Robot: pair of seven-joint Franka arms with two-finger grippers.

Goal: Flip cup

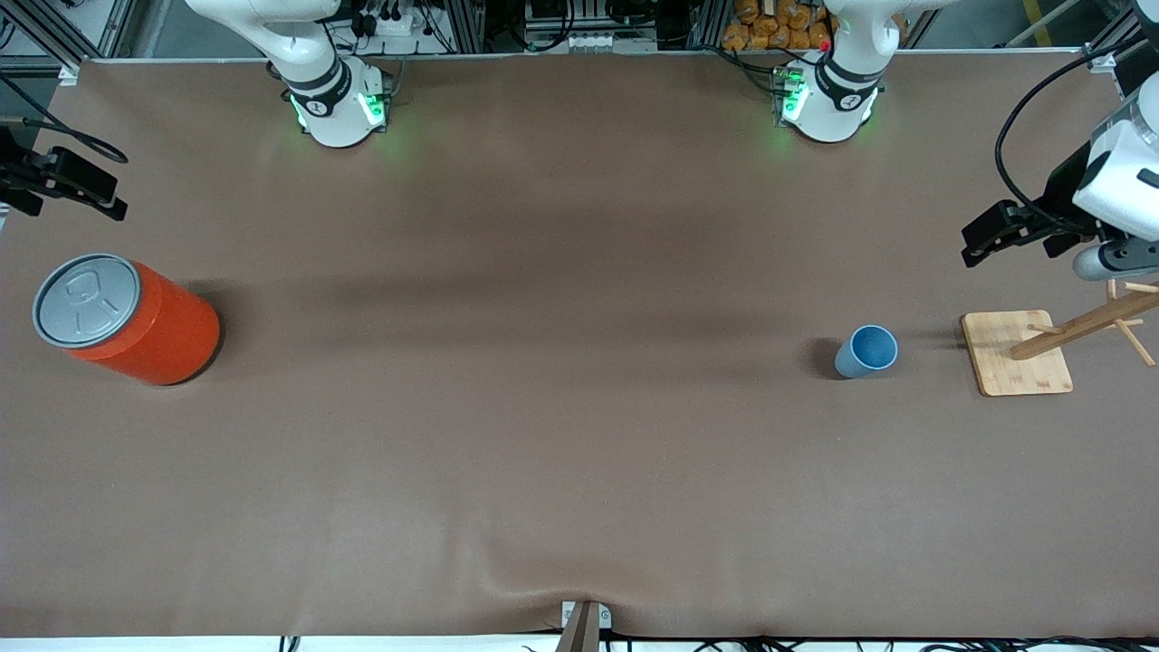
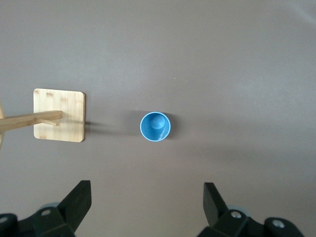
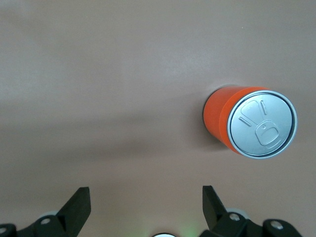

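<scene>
The small light-blue cup stands upright on the brown table toward the left arm's end, its mouth facing up and its darker blue inside showing. It also shows in the left wrist view. My left gripper hangs high over the table near the wooden stand, open and empty; in the left wrist view the cup lies apart from its fingers. My right gripper hangs high over the right arm's end of the table, open and empty, as its own view shows.
A wooden peg stand on a square base sits beside the cup, toward the left arm's end, and shows in the left wrist view. A large orange-red can with a grey lid stands at the right arm's end, also in the right wrist view.
</scene>
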